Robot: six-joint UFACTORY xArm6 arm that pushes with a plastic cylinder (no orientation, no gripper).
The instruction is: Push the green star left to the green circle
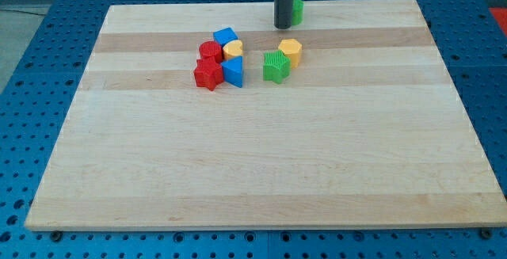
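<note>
Up by the board's (261, 180) top edge, my tip (283, 27) touches the green circle (297, 9).

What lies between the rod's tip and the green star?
Only bare board shows between my tip and the green star in the camera view.

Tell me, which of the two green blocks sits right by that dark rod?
The green circle block at the view's top, just right of my tip. The green star block lies lower, beside the yellow hexagon block.

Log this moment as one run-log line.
my tip: view's top, left of green circle, touching | green star: beside yellow hexagon, not pushed yet
</note>
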